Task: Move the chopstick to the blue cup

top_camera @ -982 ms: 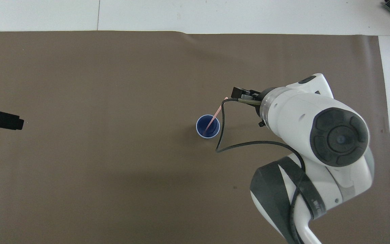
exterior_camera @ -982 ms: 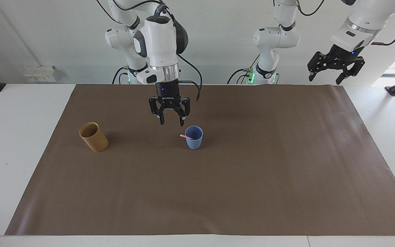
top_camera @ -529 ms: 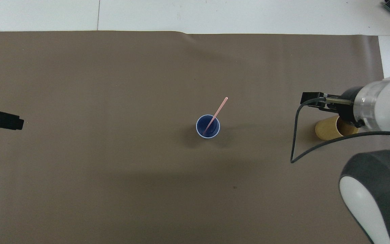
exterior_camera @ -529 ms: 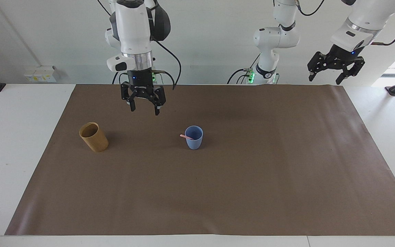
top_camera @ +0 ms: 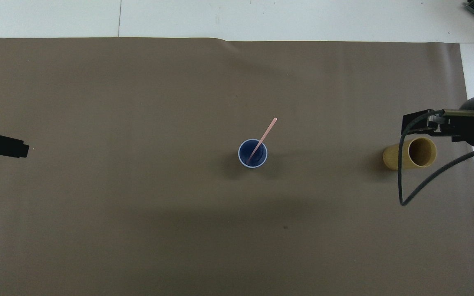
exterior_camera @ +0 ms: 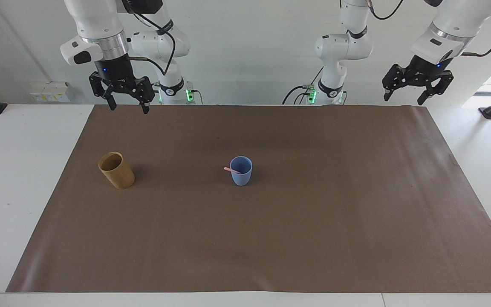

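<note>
A blue cup [exterior_camera: 241,171] stands upright near the middle of a brown mat [exterior_camera: 313,238] that covers most of the white table [exterior_camera: 11,179]. One pink chopstick [top_camera: 262,139] stands in this cup. It leans over the rim toward the right arm's end of the table, and its upper end sticks out above the cup. Only this one stick is visible.

A wooden cup [exterior_camera: 116,170] stands on the same mat, well apart from the blue cup, toward the right arm's end. It is upright and I see nothing in it. Between the two cups the mat is bare, and nothing stands close to the blue cup.

The right gripper [exterior_camera: 127,104] hangs high in the air, over the mat near the wooden cup, at the right arm's end. Its fingers are spread apart and hold nothing. The left gripper [exterior_camera: 404,99] hangs high over the mat at the left arm's end, and this arm waits. Its fingers are also spread apart and hold nothing. A black cable [top_camera: 401,164] hangs down from the right arm, above the wooden cup.
</note>
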You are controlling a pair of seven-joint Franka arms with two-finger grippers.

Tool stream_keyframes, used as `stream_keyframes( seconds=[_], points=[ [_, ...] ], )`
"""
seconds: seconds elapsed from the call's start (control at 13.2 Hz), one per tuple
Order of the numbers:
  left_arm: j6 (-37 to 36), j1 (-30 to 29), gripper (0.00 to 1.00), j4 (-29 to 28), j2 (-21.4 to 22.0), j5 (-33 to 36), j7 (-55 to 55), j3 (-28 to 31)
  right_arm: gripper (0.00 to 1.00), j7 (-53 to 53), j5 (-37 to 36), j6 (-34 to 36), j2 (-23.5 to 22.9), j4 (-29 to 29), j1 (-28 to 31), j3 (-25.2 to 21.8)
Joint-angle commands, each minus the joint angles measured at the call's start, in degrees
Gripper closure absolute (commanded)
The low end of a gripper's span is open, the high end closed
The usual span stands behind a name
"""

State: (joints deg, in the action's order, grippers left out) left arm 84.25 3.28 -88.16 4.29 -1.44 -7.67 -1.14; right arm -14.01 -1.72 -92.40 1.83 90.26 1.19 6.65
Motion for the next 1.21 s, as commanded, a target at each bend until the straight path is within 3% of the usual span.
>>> stream_keyframes(
  seconds=[0.0, 0.15, 0.3, 1.13],
  points=[
    [0.2, -0.9, 0.00, -1.8, 1.6, -0.4, -0.1, -0.4, 0.00, 2.7, 0.9, 1.7, -1.7, -2.6, 0.9, -0.1],
    [0.2, -0.9, 0.00, -1.8, 1.6, -0.4, -0.1, -0.4, 0.00, 4.9, 1.2, 2.7, -0.8, -1.9, 1.0, -0.6],
    [0.2, -0.9, 0.00, -1.8, 1.6, -0.4, -0.1, -0.4, 0.00, 9.2, 1.2, 1.7, 2.6, 3.7, 1.7, -0.9],
    [0.2, -0.9, 0.00, -1.8, 1.6, -0.4, -0.1, -0.4, 0.00, 9.2, 1.4, 1.3, 2.8, 4.0, 1.5, -0.7]
  ],
)
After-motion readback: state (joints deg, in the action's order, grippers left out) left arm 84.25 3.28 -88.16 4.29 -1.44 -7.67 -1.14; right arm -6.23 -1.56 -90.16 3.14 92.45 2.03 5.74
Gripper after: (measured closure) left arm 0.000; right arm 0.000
